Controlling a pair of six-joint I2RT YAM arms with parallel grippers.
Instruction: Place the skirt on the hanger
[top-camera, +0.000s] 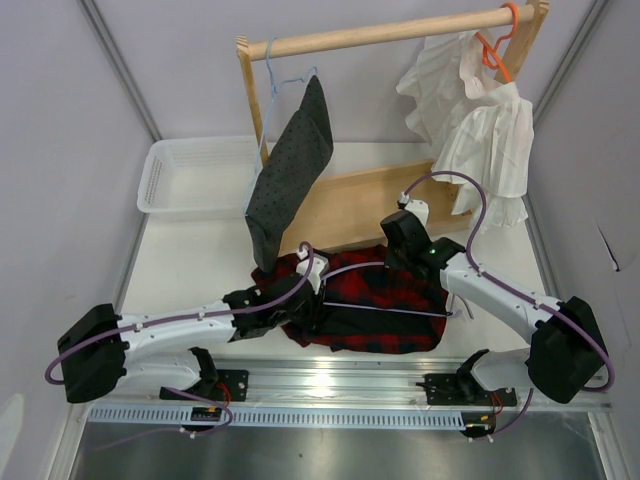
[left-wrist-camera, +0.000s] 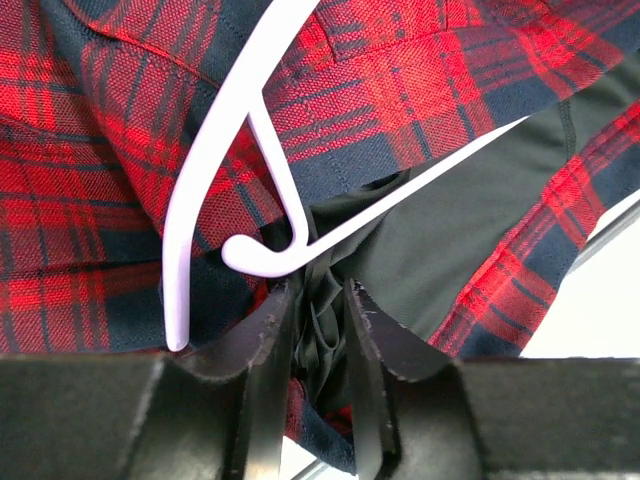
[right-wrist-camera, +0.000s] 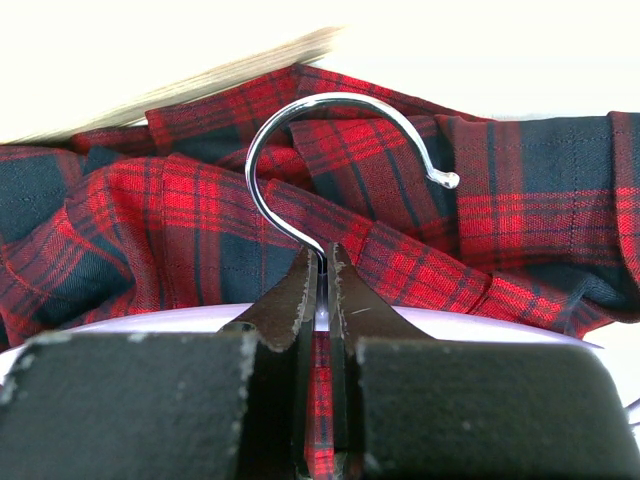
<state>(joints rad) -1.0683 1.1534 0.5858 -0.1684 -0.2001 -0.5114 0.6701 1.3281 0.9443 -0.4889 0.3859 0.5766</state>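
Observation:
The red-and-navy plaid skirt lies crumpled on the table in front of the wooden rack, its black lining showing. The lilac hanger lies across it. In the left wrist view its curved lilac end sits on the plaid. My left gripper is at the skirt's left edge. It is closing on a bunch of black lining. My right gripper is at the skirt's far edge. It is shut on the stem of the silver hook, with the lilac bar just below.
A wooden rack rail crosses the back. A light blue hanger holds a dark grey speckled garment. An orange hanger holds a white ruffled garment. A white basket stands back left.

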